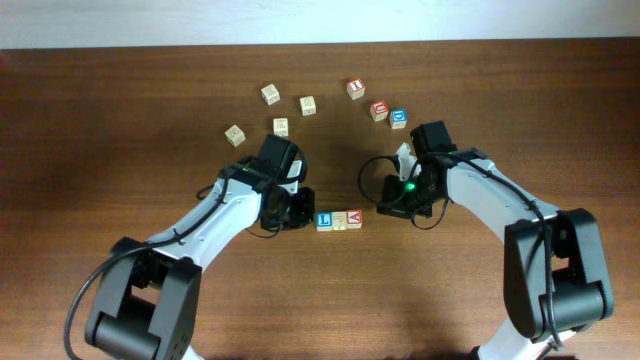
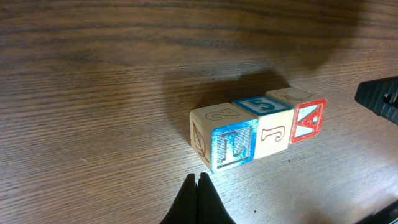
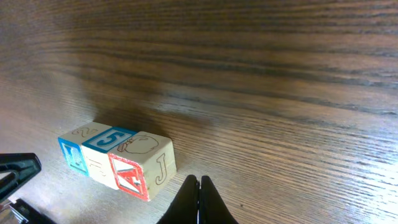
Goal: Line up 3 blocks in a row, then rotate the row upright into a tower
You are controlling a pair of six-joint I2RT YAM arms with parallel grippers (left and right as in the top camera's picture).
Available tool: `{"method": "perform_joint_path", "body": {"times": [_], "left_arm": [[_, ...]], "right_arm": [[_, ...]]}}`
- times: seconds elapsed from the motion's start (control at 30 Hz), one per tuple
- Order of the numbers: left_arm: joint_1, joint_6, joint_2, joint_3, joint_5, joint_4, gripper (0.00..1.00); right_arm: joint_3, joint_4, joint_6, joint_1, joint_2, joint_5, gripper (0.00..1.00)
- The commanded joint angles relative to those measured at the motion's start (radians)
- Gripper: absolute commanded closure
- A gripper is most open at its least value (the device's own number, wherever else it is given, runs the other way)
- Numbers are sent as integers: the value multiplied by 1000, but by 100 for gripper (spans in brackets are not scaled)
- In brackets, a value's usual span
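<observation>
Wood table (image 1: 120,120) | 3 blocks (image 1: 338,220) in row, axis left-right, low ctr of overhead | left gripper (image 1: 298,212) & right gripper (image 1: 386,208) flank ends, both clenched, empty | left prob nearer

blocks (image 1: 338,220) flanked sideways, table (image 1: 120,120) open beyond

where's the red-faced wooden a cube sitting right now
Overhead view: the red-faced wooden A cube ends the three-cube row on the right gripper's side, touching the pale tan wooden cube.
</observation>
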Motion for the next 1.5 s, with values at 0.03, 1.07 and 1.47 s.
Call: {"method": "perform_joint_path", "body": {"times": [0.03, 1.07, 1.47], "left_arm": [[-16, 17, 34, -8, -6, 21, 100], [-17, 37, 83, -8, 41, 80, 100], [-23, -13, 105, -8, 15, 92, 100]], "right_arm": [[-6, 20, 5, 35, 10, -1, 96], [-71, 77, 35, 40, 22, -116, 96], [-71, 73, 42, 40, 23, -123, 96]]}}
